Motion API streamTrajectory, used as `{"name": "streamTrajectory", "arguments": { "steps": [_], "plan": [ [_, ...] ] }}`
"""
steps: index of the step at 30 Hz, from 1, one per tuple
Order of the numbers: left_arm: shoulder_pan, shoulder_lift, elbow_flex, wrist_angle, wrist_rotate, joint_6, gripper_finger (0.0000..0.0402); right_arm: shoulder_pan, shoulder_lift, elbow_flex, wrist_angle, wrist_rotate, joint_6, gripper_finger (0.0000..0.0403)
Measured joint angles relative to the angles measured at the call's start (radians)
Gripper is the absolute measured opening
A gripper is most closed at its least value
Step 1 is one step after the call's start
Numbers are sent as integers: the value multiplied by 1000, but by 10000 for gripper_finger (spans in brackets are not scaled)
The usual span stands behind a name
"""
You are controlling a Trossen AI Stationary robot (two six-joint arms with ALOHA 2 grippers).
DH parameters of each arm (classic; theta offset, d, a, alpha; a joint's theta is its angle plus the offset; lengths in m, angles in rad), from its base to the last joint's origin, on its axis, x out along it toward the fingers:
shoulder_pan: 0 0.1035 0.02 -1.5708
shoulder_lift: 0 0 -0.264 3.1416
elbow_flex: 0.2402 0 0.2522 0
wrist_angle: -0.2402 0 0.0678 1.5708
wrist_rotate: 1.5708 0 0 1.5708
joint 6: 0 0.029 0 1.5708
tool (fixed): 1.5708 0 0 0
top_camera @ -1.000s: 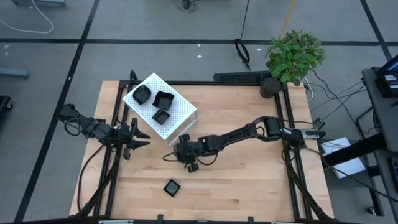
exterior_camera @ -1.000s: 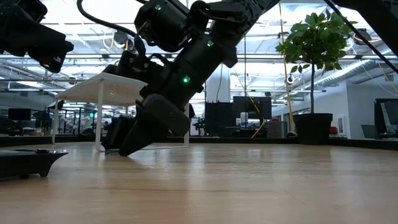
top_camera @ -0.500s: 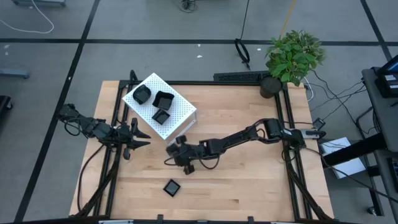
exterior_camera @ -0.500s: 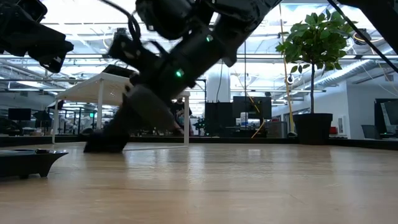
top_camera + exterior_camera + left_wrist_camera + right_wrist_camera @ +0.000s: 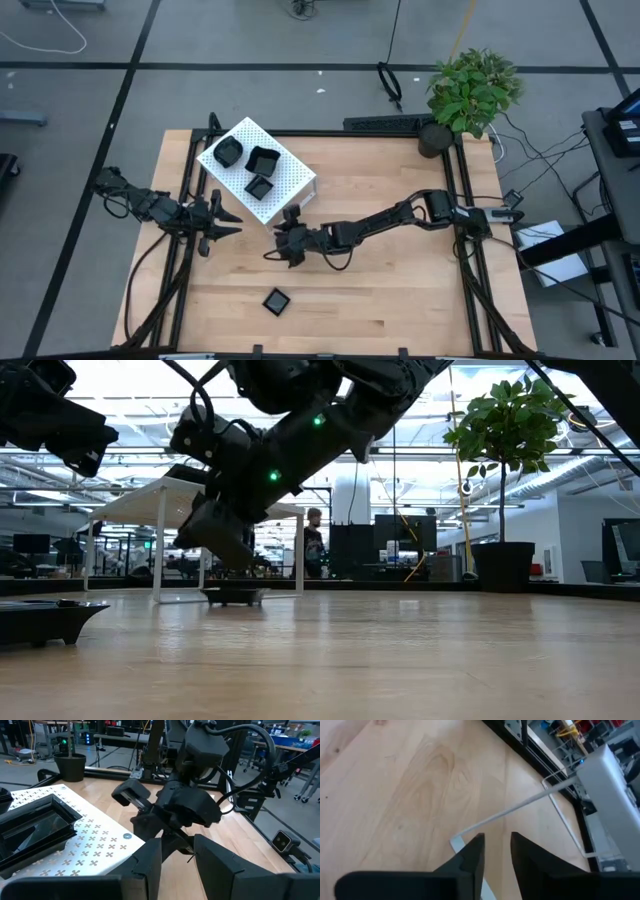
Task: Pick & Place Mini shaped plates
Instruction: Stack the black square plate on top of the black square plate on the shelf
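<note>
Right pincer hovers near the white perforated box, fingers narrowly apart, empty. Three mini shaped plates sit on the box (another lies on the tabletop). Left pincer waits, apart.

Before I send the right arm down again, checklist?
1. Right gripper empty: ok, nothing between its fingers.
2. Near plate flat on the table: ok, sits just below the right gripper in the low view.
3. Fingers lined up over near plate: cannot tell, hidden in the high view, absent from the wrist view.
4. Left gripper out of the way: ok, open at the table's left edge.
5. Room on the box: ok, three plates there, bare top remains.
</note>
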Motion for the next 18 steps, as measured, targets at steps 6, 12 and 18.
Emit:
{"name": "streamTrajectory", "arguments": {
  "steps": [6,12,18],
  "plan": [
    [0,0,0,0,0,0,120,13,-24,0,-97,-2,237,105],
    [0,0,0,2,0,0,120,10,-120,3,-402,-28,745,137],
    [0,0,0,-1,0,0,120,-31,-120,0,-547,-51,1116,173]
  ]
}}
